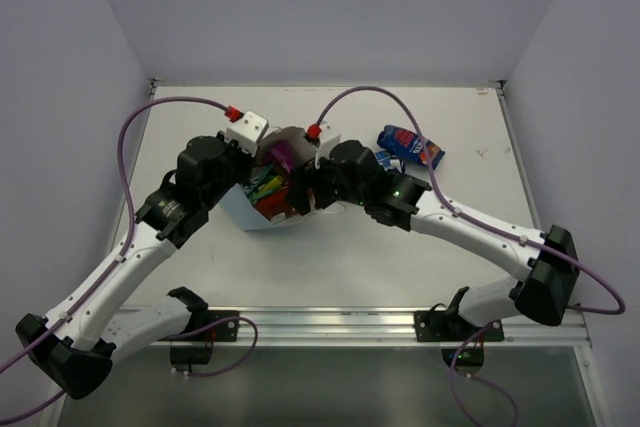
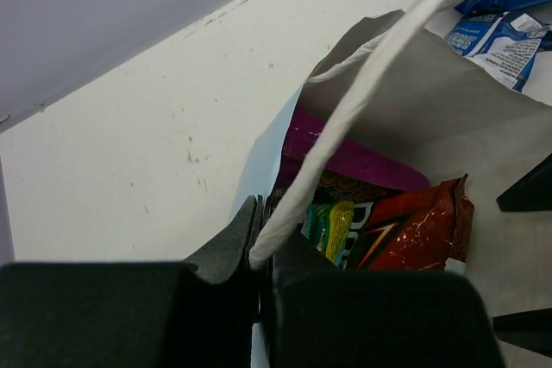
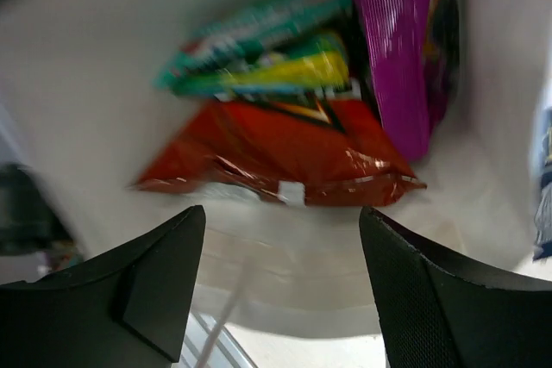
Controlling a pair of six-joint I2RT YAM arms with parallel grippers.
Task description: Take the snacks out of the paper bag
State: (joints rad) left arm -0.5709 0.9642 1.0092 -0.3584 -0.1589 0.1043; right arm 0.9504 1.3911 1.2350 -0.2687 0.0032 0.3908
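Ahead of spread right jaws lies the Doritos packet (image 3: 276,161) (left jaws pinch handle (image 2: 362,101)).

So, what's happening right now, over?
Left hand shut on the handle. Right hand open at the bag mouth, facing the red packet. Two blue packets out already. Nothing blocking.
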